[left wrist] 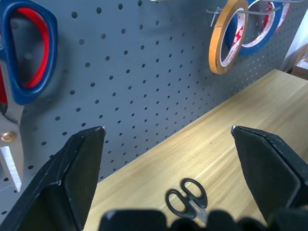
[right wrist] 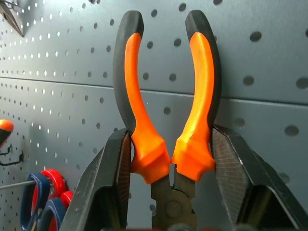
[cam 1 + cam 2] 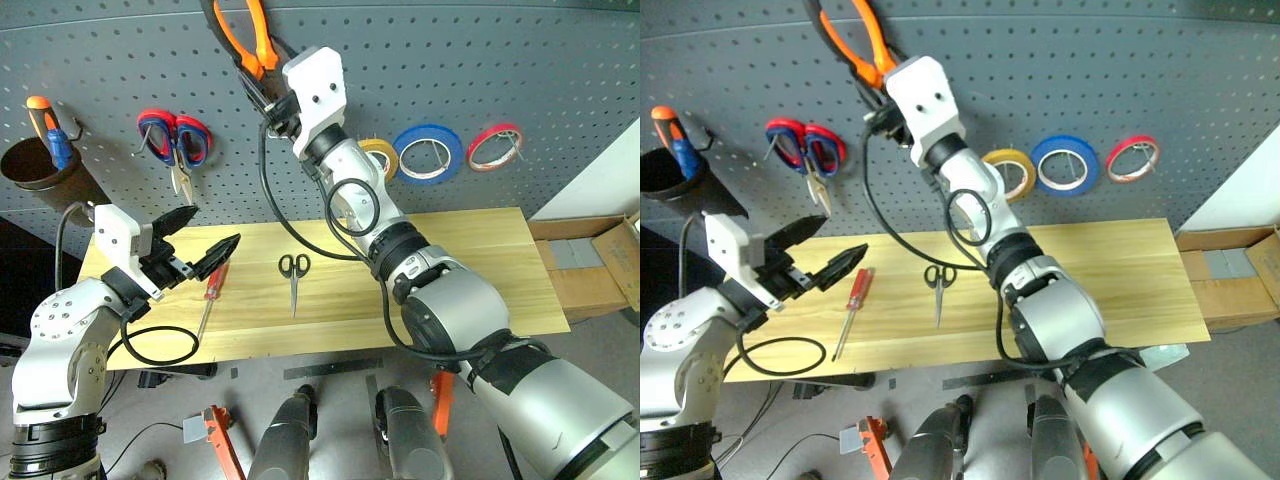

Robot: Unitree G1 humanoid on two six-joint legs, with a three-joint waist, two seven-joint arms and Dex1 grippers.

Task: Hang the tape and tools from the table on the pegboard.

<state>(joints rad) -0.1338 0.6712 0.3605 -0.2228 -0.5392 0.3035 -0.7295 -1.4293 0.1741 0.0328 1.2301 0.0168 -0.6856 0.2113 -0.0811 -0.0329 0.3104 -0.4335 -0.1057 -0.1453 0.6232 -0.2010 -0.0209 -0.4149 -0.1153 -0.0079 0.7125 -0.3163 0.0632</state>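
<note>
The right arm is raised and stretched toward the pegboard (image 3: 480, 70). Its right claw (image 2: 169, 144) is tilted upward and clamped on the pliers (image 2: 166, 101) at the base of their handles, which are held against the pegboard. The left arm is bent well below. Its left claw (image 3: 205, 240) is held roughly level, facing the pegboard, fingers spread wide and empty.

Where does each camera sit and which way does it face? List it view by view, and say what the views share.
Left and right eye views: on the head, looking forward and down at the table and pegboard; both arms show.
Left wrist view: along the open left claw toward the pegboard, black scissors below.
Right wrist view: along the right claw, shut on the pliers, facing the pegboard.
Shared: scissors, yellow tape, pliers and pegboard appear in head and wrist views.
</note>
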